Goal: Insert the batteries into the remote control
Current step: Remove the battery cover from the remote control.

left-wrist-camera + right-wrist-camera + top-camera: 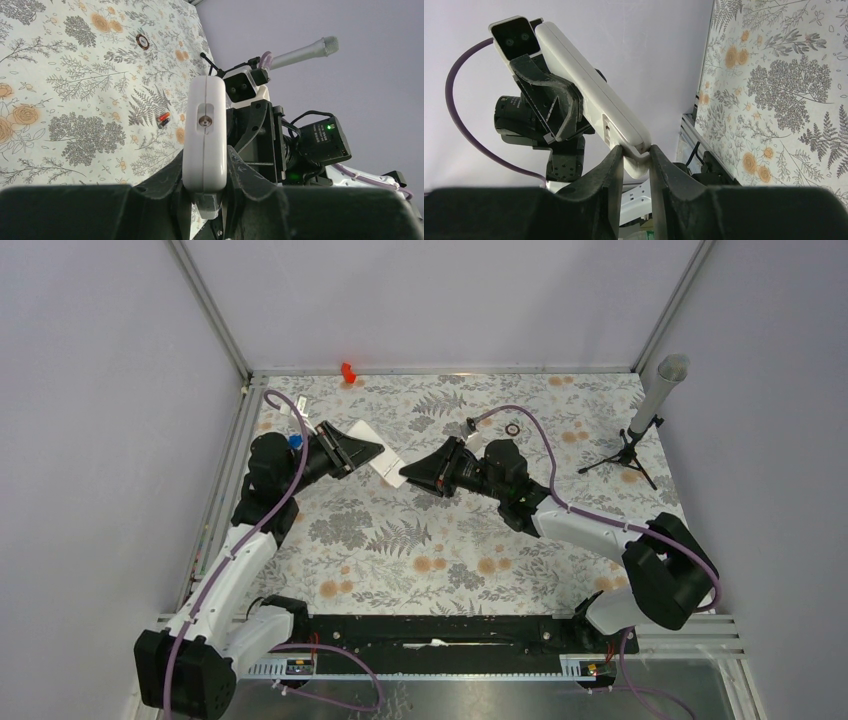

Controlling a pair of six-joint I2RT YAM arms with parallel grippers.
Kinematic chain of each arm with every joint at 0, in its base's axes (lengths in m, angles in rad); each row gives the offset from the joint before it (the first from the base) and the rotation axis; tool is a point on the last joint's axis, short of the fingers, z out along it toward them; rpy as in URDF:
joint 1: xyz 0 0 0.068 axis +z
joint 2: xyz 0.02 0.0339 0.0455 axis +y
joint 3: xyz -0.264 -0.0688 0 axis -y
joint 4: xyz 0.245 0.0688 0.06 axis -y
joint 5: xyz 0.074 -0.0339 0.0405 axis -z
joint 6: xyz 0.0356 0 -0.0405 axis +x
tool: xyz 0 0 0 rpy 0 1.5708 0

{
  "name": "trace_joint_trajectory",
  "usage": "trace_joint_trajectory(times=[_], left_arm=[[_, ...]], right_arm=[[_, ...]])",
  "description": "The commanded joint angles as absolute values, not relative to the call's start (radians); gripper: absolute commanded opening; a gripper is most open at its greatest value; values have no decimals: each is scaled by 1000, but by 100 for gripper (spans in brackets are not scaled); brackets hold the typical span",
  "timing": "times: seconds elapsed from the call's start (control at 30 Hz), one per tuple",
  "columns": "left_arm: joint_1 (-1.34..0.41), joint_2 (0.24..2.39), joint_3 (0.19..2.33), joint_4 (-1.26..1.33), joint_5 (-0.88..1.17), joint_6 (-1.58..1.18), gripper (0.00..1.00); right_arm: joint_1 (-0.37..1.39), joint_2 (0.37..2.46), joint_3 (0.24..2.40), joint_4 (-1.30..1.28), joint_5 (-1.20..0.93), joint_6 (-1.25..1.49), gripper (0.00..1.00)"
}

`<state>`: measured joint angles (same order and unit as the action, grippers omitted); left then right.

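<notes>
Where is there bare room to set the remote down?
Widest free patch: front cloth, between the remote and the base rail. A smaller one at the back, between red piece and ring. Crowded: centre, where left gripper and right gripper clamp the remote; right back, by the mic stand.

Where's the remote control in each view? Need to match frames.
Top external: remote control left of centre, between left end effector and right end effector.
Left wrist: remote control centre, edge-on, gripped.
Right wrist: remote control centre-left, slanting, end pinched.
Shared landmark: floral table cover, in all three.
</notes>
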<state>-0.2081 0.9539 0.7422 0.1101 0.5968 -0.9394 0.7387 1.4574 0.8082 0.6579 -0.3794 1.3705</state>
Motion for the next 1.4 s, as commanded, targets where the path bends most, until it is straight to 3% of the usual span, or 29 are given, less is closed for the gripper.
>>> trace_joint_trajectory(times=[0.0,0.1,0.2,0.27,0.37,0.5,0.73,1.0,1.2,1.37], left_arm=[[-216,921,761,151,554,-866,0],[-220,923,761,144,542,-842,0],[-224,929,757,150,544,-845,0],[-227,931,755,160,550,-854,0],[-232,931,754,163,549,-854,0],[-233,928,756,137,526,-839,0],[-233,924,760,57,460,-801,0],[-233,915,759,3,405,-781,0],[-233,888,754,-123,258,-761,0],[-233,868,753,-126,266,-758,0]], right_arm=[[734,1415,850,597,-369,1369,24],[736,1415,852,597,-373,1371,25],[735,1421,852,609,-379,1374,36],[735,1425,850,617,-380,1377,38],[735,1434,848,632,-384,1381,32],[734,1435,827,694,-378,1391,15],[736,1426,837,701,-382,1366,0],[734,1405,834,758,-363,1297,0],[735,1308,821,462,-183,1122,0],[721,1280,776,249,-78,1037,0]])
